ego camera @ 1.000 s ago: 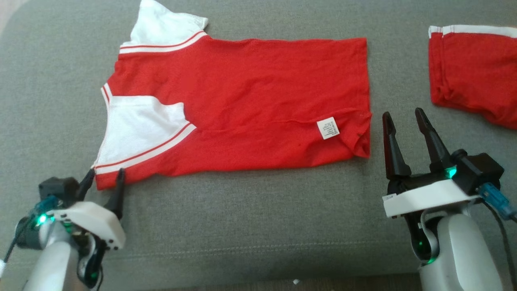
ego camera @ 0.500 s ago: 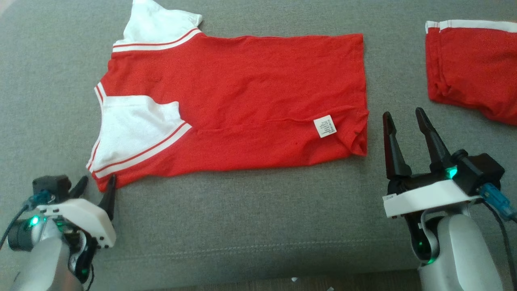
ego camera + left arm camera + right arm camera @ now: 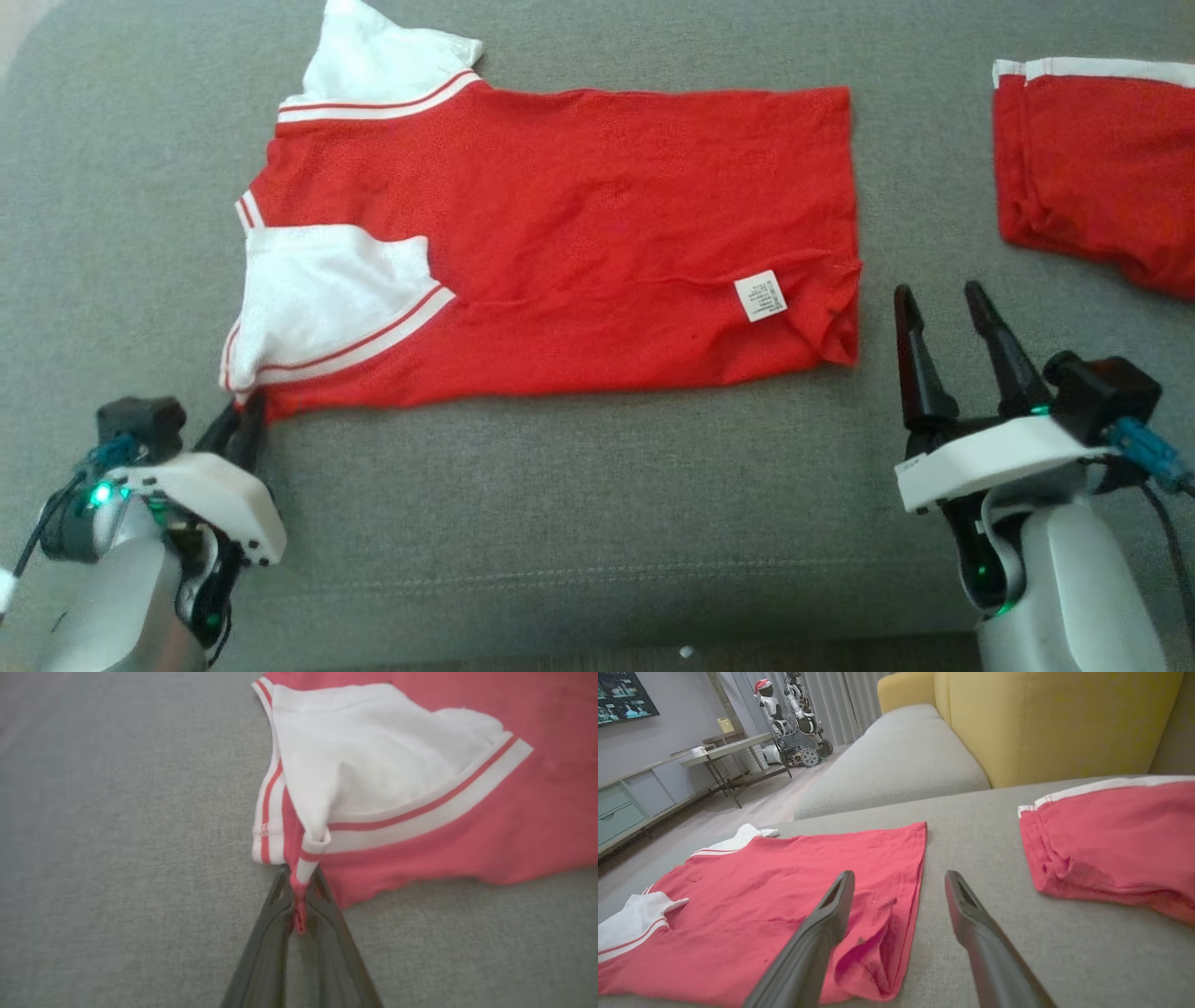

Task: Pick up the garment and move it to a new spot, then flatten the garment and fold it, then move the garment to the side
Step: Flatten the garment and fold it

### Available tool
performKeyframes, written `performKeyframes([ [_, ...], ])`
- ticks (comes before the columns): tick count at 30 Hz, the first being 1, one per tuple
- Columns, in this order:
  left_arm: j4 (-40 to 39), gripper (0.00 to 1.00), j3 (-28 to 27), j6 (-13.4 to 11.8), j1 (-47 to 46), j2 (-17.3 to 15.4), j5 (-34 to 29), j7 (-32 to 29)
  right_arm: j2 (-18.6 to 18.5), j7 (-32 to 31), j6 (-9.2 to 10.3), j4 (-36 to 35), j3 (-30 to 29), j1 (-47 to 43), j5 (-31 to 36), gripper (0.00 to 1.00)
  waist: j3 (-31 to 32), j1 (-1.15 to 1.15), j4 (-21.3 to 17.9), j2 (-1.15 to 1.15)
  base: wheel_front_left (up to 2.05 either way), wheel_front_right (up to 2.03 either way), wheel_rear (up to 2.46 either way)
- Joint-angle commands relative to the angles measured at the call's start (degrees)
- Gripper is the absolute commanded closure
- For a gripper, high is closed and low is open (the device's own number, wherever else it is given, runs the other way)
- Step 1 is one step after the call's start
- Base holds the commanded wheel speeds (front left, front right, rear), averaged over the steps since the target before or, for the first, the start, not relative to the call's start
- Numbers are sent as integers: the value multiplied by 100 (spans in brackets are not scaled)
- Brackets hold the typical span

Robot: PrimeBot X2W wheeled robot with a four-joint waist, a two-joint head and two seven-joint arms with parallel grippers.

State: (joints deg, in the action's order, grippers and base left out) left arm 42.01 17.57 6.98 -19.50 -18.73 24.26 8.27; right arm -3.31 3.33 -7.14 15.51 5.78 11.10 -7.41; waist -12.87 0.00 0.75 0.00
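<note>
garment (image 3: pixel 579 224) | corner pinched in left end effector (image 3: pixel 245 417) | right end effector (image 3: pixel 937 292) open, just beside opposite edge

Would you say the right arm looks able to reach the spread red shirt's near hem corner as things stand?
Probably yes: the right pincer stands open just beside that hem corner, with only bare grey cushion between them.

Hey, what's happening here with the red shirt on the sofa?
A two-armed robot is working on a red and white shirt spread flat on a grey sofa cushion. Its left gripper is pinched shut on the shirt's corner by the near sleeve. Its right gripper hovers open near the hem, holding nothing. A second folded red garment lies apart, off to the right.
</note>
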Motion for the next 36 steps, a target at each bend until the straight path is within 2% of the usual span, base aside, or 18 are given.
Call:
performKeyframes([
  [1,-203,100,-260,-98,-156,-202,-42,269,43,-41,-35,-62,137,111,-110,0,20,0,52,0,0,0,0],
  [6,-700,100,-336,-303,-105,-172,-176,597,43,-118,-35,377,267,241,-393,0,36,0,190,0,0,0,0],
  [10,-1002,100,-308,-327,-38,-138,-279,646,43,-96,-35,670,444,371,-398,0,35,0,273,0,0,0,0],
  [14,-1283,100,-236,-335,57,-78,-376,662,43,-53,-35,1089,545,544,-162,0,35,0,349,0,0,0,0],
  [19,-1480,100,-175,-362,119,-35,-432,667,43,-9,-35,1601,316,721,441,0,14,0,408,0,0,0,0],
  [25,-1569,100,-158,-384,146,-45,-429,669,43,-2,-35,1987,80,801,642,0,-14,0,416,0,0,0,0],
  [32,-1571,100,-126,-396,144,-49,-394,666,43,87,-35,2317,-106,953,382,0,-58,0,415,0,0,0,0],
  [36,-1561,100,-101,-400,122,-42,-373,660,43,128,-35,2531,-3,1076,29,0,-88,0,421,0,0,0,0],
])
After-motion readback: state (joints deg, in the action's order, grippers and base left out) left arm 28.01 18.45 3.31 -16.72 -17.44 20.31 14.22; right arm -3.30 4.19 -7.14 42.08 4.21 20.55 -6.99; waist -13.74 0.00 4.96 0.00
